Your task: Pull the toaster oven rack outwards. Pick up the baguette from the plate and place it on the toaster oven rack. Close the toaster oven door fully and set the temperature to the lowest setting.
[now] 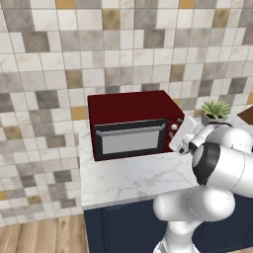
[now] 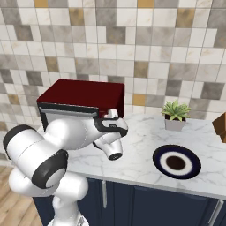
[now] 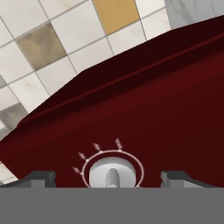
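The dark red toaster oven (image 1: 133, 106) (image 2: 81, 95) stands on the counter against the tiled wall. Its black-framed door (image 1: 131, 139) is shut, so the rack behind it is hidden. My gripper (image 1: 175, 137) is at the oven's right side by the silver knobs (image 1: 173, 127). In the hand view the gripper (image 3: 109, 179) is open, and one round knob (image 3: 112, 173) with tick marks above it sits between the two fingertips (image 3: 40, 178), touching neither. The dark blue plate (image 2: 176, 162) lies on the counter to the right with nothing on it. The baguette is out of view.
A small potted plant (image 2: 175, 114) (image 1: 215, 111) stands right of the oven near the wall. A brown object (image 2: 220, 126) juts in at the right edge. The marble counter (image 1: 128, 178) ends in a front edge above dark blue cabinets (image 2: 145, 203).
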Motion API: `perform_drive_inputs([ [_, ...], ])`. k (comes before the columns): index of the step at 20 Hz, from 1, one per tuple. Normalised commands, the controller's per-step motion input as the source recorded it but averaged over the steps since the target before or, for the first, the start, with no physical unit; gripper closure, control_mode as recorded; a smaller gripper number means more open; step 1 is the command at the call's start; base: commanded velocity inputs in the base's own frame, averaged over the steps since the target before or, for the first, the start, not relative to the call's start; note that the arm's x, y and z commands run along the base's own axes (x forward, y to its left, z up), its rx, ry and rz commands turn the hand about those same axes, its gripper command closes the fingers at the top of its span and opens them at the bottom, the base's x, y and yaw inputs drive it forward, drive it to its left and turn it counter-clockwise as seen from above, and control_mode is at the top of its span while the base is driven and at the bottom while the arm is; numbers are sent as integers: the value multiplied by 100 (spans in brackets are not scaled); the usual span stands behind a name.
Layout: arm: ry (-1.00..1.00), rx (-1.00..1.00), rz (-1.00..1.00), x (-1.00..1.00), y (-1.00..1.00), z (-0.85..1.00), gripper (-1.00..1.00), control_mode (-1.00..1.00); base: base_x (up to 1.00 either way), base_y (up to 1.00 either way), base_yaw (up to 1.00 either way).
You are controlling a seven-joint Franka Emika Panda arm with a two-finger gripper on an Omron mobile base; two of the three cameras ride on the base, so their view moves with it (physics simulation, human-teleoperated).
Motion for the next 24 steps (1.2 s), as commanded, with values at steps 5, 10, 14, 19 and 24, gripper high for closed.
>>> perform_drive_inputs([
  [5,0,0,0,52,3,0,100,-100,0,0,0],
  [10,2,0,0,47,0,0,100,-100,0,0,0],
  [14,6,0,0,44,0,0,100,-100,0,0,0],
  [19,9,0,0,39,-9,0,100,-100,0,0,0],
  [24,8,3,0,29,-26,0,100,-100,0,0,0],
])
